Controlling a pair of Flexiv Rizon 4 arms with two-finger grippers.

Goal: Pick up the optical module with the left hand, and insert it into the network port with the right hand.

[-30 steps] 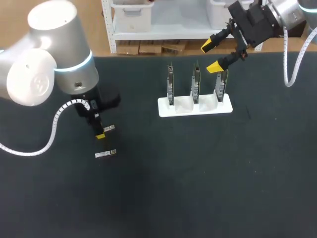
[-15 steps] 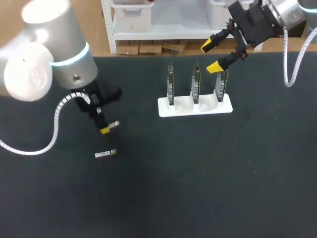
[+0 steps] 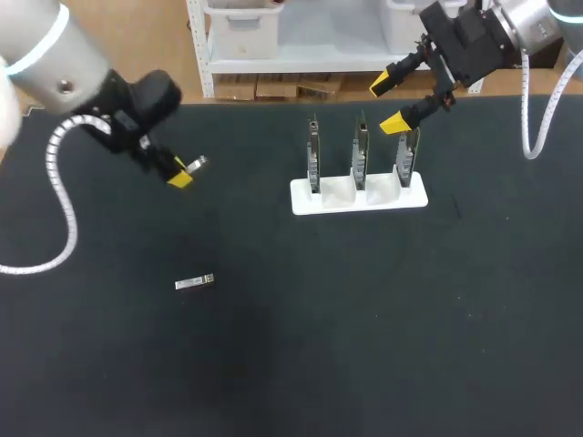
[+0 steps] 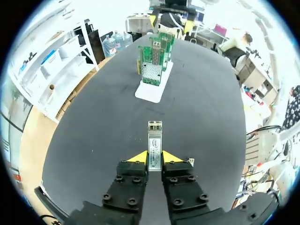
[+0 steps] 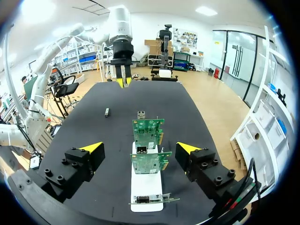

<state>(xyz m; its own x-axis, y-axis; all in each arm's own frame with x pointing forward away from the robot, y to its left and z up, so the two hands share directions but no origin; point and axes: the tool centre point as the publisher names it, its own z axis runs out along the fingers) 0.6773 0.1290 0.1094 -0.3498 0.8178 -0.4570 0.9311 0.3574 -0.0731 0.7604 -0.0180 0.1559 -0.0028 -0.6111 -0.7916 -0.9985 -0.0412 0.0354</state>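
The stand (image 3: 301,202) sits far-middle on the tabletop (image 3: 364,319), with three cards (image 3: 361,150) upright in a row on it. The right gripper (image 3: 388,103) hangs just above the rightmost card. Well left of the stand, the left gripper (image 3: 180,173) clamps a module (image 3: 197,164); a second module (image 3: 195,282) lies on the tabletop nearer the front.

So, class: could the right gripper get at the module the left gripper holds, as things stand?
Probably yes: the right gripper is open and the module sticks out bare beyond the left gripper, though the cards stand between them.
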